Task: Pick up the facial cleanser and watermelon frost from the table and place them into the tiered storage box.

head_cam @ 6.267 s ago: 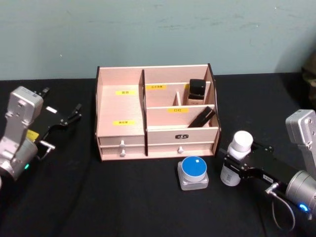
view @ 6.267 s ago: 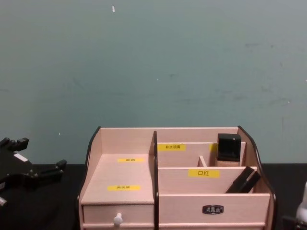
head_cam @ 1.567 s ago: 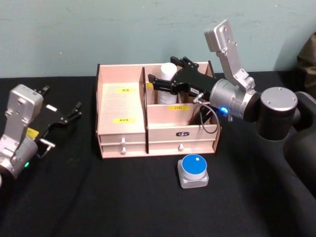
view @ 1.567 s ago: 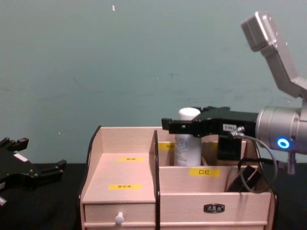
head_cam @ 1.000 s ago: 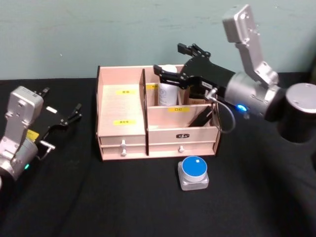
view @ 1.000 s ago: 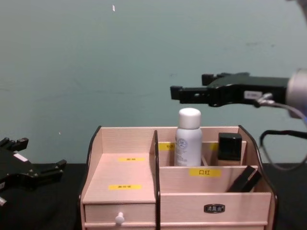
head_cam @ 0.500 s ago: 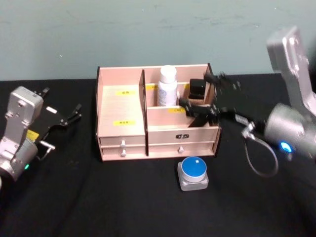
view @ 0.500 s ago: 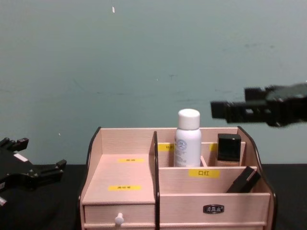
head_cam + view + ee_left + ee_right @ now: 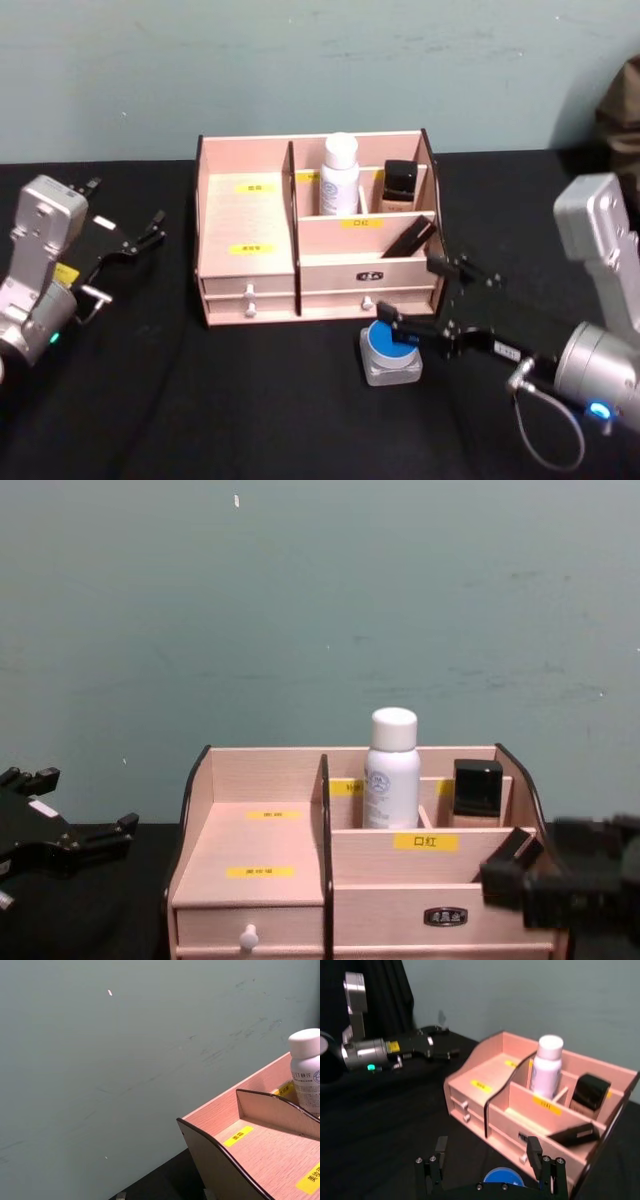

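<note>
blue-lidded jar (image 9: 388, 352) is the piece not yet stowed. from the left: the left gripper (image 9: 128, 205) sits parked at the table (image 9: 250, 410) edge, fingers apart and empty, well away from it. the storage box (image 9: 245, 215) stands mid-table with the white bottle (image 9: 340, 178) upright in its back row. the jar rests top-up just in front of the box's right end, squat, with no long axis to mind. the right gripper (image 9: 408, 290), clearly the nearer, hangs over it, spread wide and holding nothing, with the jar below its fingers.
</note>
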`<move>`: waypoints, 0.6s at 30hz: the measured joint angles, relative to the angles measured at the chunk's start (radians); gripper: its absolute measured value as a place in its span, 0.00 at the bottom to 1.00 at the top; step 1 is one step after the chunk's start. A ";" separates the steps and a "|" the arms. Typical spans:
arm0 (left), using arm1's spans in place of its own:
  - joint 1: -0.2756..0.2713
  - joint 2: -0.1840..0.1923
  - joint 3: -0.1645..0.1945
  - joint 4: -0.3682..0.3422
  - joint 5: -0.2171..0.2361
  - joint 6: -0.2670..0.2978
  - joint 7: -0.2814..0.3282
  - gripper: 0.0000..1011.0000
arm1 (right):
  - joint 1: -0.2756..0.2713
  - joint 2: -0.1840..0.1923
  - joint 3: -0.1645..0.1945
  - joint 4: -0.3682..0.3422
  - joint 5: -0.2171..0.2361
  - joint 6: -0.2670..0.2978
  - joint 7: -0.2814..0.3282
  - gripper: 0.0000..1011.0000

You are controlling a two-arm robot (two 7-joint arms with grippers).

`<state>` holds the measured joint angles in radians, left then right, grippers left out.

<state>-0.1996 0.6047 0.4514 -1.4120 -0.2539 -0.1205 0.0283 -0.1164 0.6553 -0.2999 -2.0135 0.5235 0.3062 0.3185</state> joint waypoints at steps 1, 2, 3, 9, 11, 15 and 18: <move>0.000 0.000 0.000 0.000 0.000 0.000 0.000 0.99 | -0.006 0.001 -0.002 0.001 -0.004 -0.002 -0.003 0.99; 0.000 0.000 0.000 0.000 0.000 0.000 0.000 0.99 | -0.015 0.002 -0.008 0.006 -0.017 -0.007 -0.010 0.99; 0.000 0.000 0.000 0.000 0.000 0.000 0.000 0.99 | -0.019 0.002 -0.009 0.008 -0.023 -0.008 -0.013 0.99; 0.000 0.000 0.000 0.000 0.000 0.000 0.000 0.99 | -0.031 -0.010 -0.021 0.034 -0.069 -0.016 -0.031 0.99; 0.000 0.000 0.000 0.000 0.000 0.000 0.000 0.99 | -0.031 -0.014 -0.024 0.042 -0.083 -0.017 -0.034 0.99; 0.000 0.000 0.000 0.000 0.000 0.000 0.000 0.99 | -0.023 -0.032 -0.031 0.070 -0.101 -0.017 -0.034 0.99; 0.000 0.000 0.000 0.000 0.000 0.000 0.000 0.99 | -0.009 -0.050 -0.039 0.100 -0.113 -0.014 -0.030 0.99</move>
<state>-0.1996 0.6047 0.4514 -1.4120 -0.2539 -0.1206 0.0283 -0.1258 0.6052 -0.3392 -1.9134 0.4110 0.2921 0.2885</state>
